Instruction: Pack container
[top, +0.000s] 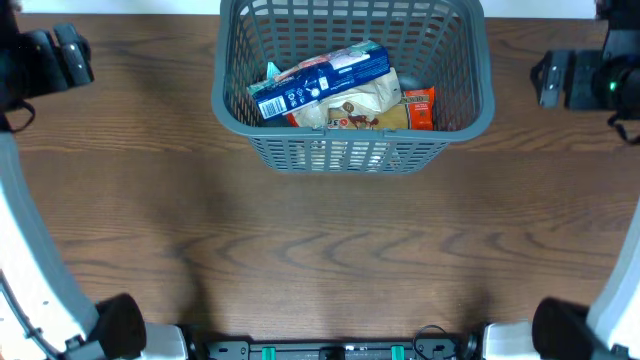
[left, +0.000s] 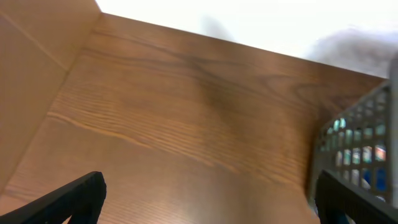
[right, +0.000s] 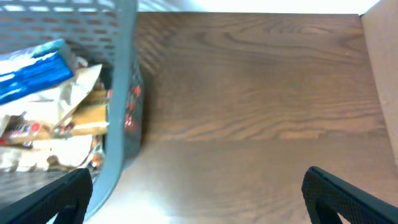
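The dark grey slotted container (top: 480, 95) stands at the far middle of the table. Inside lie a blue packet (top: 320, 82), a beige packet (top: 360, 105) and an orange-red packet (top: 420, 108). My left gripper (left: 205, 199) is open and empty over bare wood, left of the container, whose wall shows in the left wrist view (left: 354, 143). My right gripper (right: 199, 196) is open and empty, right of the container's rim (right: 121, 93); the blue packet (right: 34, 71) and beige packet (right: 68, 124) show inside. In the overhead view the left arm (top: 45, 60) and right arm (top: 585, 78) sit at the far corners.
A brown cardboard wall (left: 31, 74) stands left of the left gripper, and another (right: 382, 68) right of the right gripper. The wooden table (top: 320, 250) stretches towards the front edge, where the arm bases (top: 120, 325) stand.
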